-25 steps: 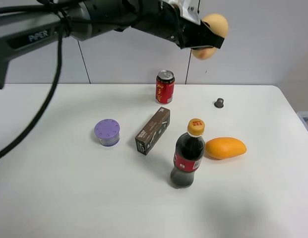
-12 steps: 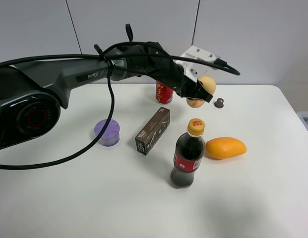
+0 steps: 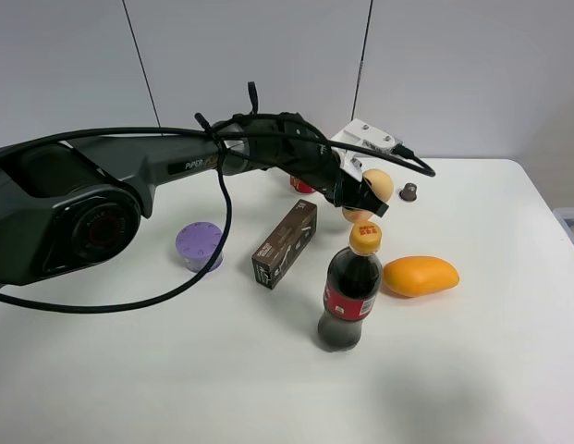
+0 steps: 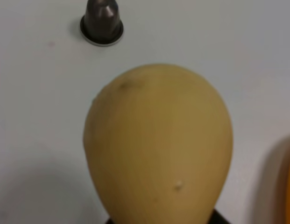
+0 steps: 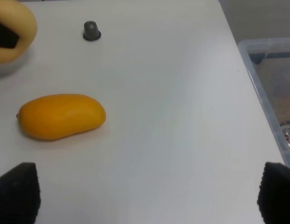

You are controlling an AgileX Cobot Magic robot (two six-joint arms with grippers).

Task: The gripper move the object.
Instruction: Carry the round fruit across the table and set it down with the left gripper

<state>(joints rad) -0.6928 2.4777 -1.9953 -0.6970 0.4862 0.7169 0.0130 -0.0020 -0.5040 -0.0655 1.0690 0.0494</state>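
My left gripper [image 3: 364,198] is shut on the object, a tan potato-like lump [image 3: 378,182], and holds it just above the table, right behind the cola bottle's yellow cap [image 3: 365,237]. In the left wrist view the lump [image 4: 156,144] fills the frame, with white table below it. It also shows at the edge of the right wrist view [image 5: 14,30]. My right gripper [image 5: 145,196] is open and empty, its fingertips [image 5: 16,191] well above the table's right side, near the orange mango [image 5: 60,115].
A cola bottle [image 3: 349,291], the mango [image 3: 421,275], a brown box [image 3: 286,243], a purple round tub [image 3: 200,246], a red can [image 3: 302,183] partly behind the arm and a small dark capsule [image 3: 409,191] are on the white table. A clear plastic bin [image 5: 271,93] stands off the right edge.
My left arm has come down with the lump, from high in front of the back wall to just above the table behind the cola bottle. Nothing else has moved.
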